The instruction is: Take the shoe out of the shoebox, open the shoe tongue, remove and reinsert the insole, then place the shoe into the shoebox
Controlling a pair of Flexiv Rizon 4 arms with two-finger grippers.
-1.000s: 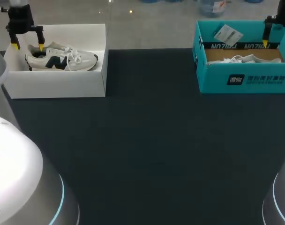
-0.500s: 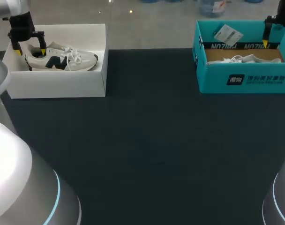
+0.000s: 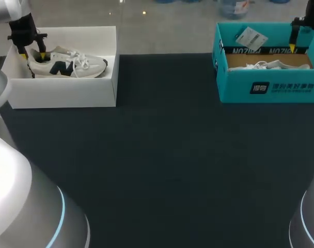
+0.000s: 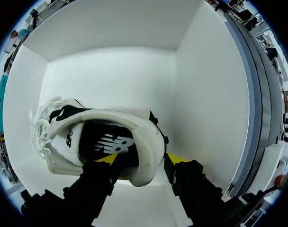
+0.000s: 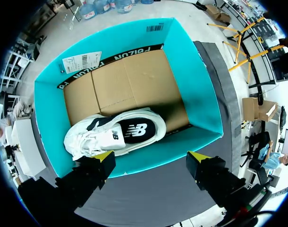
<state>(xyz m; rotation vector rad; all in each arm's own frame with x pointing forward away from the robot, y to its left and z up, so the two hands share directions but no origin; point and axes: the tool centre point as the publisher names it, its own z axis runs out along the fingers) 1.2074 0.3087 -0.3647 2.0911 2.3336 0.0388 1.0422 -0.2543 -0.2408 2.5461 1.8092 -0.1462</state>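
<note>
Dark table (image 3: 167, 155), white shoebox (image 3: 69, 94), logo-marked shoe (image 3: 69, 65), printed teal box (image 3: 270, 87)

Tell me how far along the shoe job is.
Nothing finished: the shoe lies in the white box. In hand: the left jaws straddle its heel, not yet closed. Left: lifting out, tongue, insole, reboxing.

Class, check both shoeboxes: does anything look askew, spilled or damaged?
Nothing stands out: one sneaker sits inside the white shoebox, a second sneaker inside the teal shoebox; both boxes sit upright and intact.
</note>
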